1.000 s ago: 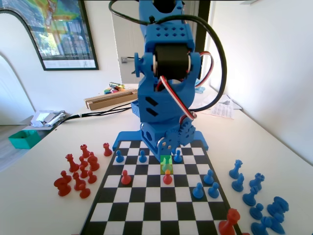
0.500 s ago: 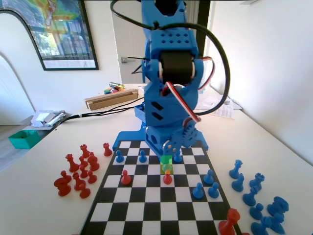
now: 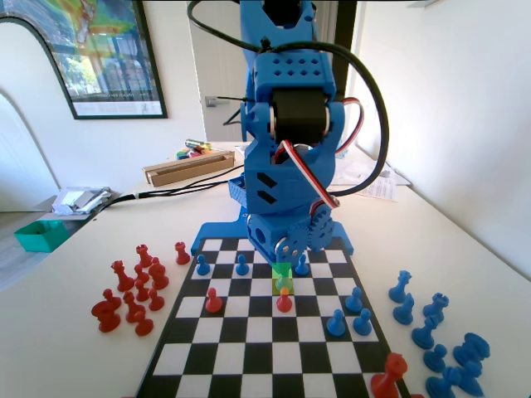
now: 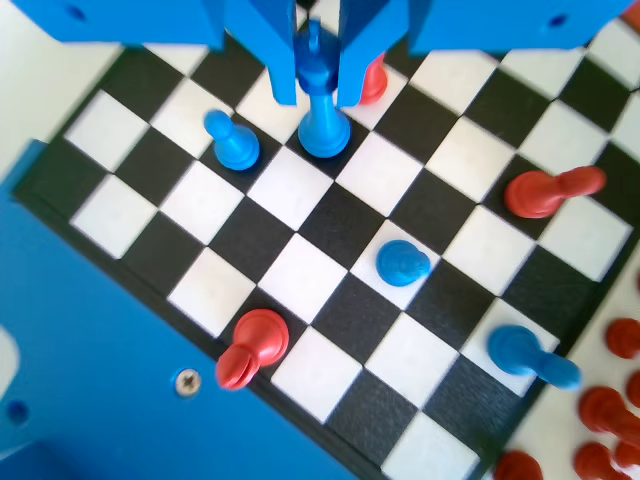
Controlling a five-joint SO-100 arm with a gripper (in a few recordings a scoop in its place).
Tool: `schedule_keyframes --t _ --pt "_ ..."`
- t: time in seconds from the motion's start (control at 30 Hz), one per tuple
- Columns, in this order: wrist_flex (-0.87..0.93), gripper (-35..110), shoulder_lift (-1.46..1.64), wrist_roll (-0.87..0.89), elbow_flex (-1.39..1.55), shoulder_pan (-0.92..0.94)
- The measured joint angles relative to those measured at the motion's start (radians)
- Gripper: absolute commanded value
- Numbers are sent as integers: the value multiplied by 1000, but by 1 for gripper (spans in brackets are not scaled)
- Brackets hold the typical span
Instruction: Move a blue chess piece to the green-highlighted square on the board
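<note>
In the wrist view the slim blue chess piece (image 4: 322,105) stands upright with its base on a black square of the board (image 4: 300,275). My gripper (image 4: 318,70) hangs straight over it, and both jaws press against its small rounded top. In the fixed view the gripper (image 3: 283,259) sits low over the green-highlighted square (image 3: 282,279), in the third row from the arm, and hides most of the piece. A red pawn (image 3: 284,301) stands one square in front of the green square and shows just behind the held piece as a red pawn (image 4: 373,80).
Blue pawns (image 3: 241,265) (image 3: 302,265) flank the gripper on the board (image 3: 249,332), and others (image 3: 336,323) stand to the right. A red pawn (image 3: 213,300) is on the left. Spare red pieces (image 3: 133,290) lie left of the board, spare blue ones (image 3: 440,340) right.
The arm's upper body swung a little to the right in the fixed view since a second ago. The gripper stayed low over the green square.
</note>
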Motion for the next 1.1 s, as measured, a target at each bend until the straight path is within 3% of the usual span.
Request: schedule_keyframes --t 0.6,1.1 --pt "189 1 94 2 -41 -8" --pt "17 1 233 -18 241 -17"
